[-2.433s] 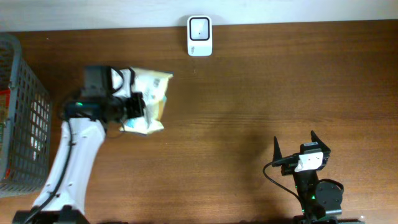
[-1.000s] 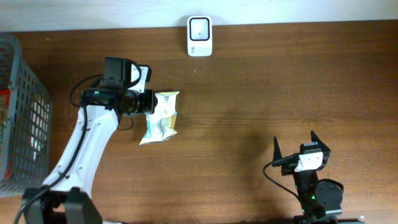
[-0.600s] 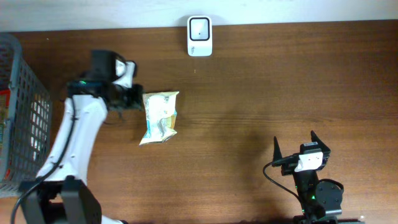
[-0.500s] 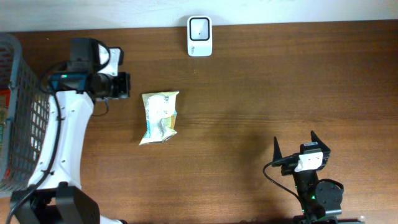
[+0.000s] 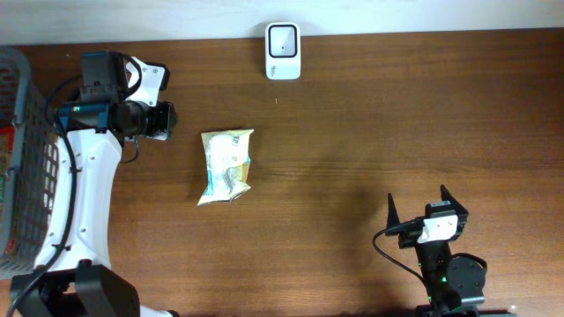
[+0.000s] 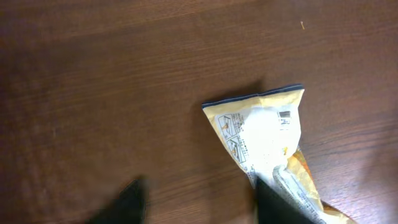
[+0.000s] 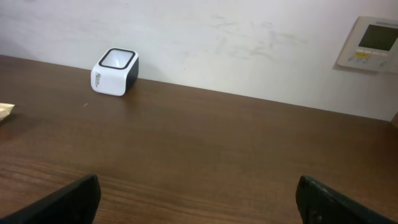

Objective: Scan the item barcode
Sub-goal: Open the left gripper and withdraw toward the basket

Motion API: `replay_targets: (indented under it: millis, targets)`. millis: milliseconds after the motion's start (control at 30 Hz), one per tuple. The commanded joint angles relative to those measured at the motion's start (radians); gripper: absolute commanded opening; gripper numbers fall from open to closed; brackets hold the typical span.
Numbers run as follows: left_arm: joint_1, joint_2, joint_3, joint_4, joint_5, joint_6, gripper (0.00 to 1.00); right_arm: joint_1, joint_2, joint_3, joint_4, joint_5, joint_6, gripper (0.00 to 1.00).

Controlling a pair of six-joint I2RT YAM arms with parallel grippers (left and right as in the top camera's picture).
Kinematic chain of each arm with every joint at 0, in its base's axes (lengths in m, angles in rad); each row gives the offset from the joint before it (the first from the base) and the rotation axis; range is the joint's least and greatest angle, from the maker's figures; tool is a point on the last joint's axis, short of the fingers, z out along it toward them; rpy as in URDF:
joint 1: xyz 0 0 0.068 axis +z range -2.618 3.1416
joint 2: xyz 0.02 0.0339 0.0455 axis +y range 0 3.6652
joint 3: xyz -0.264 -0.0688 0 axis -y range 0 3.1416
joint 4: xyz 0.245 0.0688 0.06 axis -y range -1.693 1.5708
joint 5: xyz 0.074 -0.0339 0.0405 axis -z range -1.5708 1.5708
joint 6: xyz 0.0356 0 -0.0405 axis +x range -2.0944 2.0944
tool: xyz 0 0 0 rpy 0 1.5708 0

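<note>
The item, a yellow-and-white snack packet, lies flat on the brown table with a small barcode-like patch near its top seam. My left gripper hovers up and to the left of it, apart from it. In the left wrist view the left gripper is open over bare wood, and one fingertip overlaps the packet in the picture. The white barcode scanner stands at the table's far edge. My right gripper rests open near the front right, facing the scanner.
A grey wire basket with goods in it stands at the left edge. A wall control panel hangs behind the table. Bare wood lies between the packet and the scanner.
My left gripper let go of the packet and drew back to the upper left. The packet stays where it was set down. The right arm has not moved.
</note>
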Motion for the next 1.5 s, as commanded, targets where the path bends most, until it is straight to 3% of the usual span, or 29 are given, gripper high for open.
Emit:
replay_targets:
  millis: [0, 167, 300, 467, 633, 867, 967, 1033, 1233, 1333, 1467]
  targets:
    - [0.002, -0.013, 0.012, 0.002, -0.001, 0.012, 0.99, -0.006, -0.007, -0.009, 0.002, 0.003, 0.001, 0.99]
    - [0.002, -0.013, 0.012, 0.001, -0.001, 0.012, 0.99, -0.006, -0.007, -0.009, 0.080, -0.274, 0.031, 0.99]
    - [0.002, -0.013, 0.012, 0.001, -0.001, 0.012, 0.99, -0.006, -0.002, -0.008, 0.089, -0.343, 0.174, 0.99]
    - [0.002, -0.013, 0.012, 0.001, -0.001, 0.012, 0.99, -0.006, 0.047, 0.045, 0.094, -0.421, 0.204, 0.99]
    - [0.002, -0.013, 0.012, 0.001, -0.001, 0.012, 0.99, -0.006, 0.217, 0.141, 0.098, -0.467, 0.203, 0.99]
    - [0.002, -0.014, 0.014, 0.061, 0.029, 0.011, 0.99, -0.006, 0.568, 0.161, 0.265, -0.376, 0.203, 0.99]
    - [0.021, -0.018, 0.101, 0.032, 0.003, -0.074, 0.99, -0.006, 0.721, 0.161, 0.292, -0.314, 0.203, 0.99]
    - [0.059, -0.023, 0.206, -0.014, -0.017, -0.119, 1.00, -0.006, 0.794, 0.161, 0.321, -0.313, 0.203, 0.98]
    - [0.264, -0.025, 0.542, -0.180, -0.088, -0.204, 0.87, -0.006, 0.951, 0.161, 0.407, -0.312, 0.203, 0.98]
    - [0.414, -0.027, 0.574, -0.195, -0.097, -0.288, 0.84, -0.006, 0.994, 0.161, 0.422, -0.312, 0.203, 0.98]
    - [0.550, -0.024, 0.570, -0.232, -0.095, -0.305, 0.78, -0.006, 0.991, 0.161, 0.467, -0.362, 0.195, 0.99]
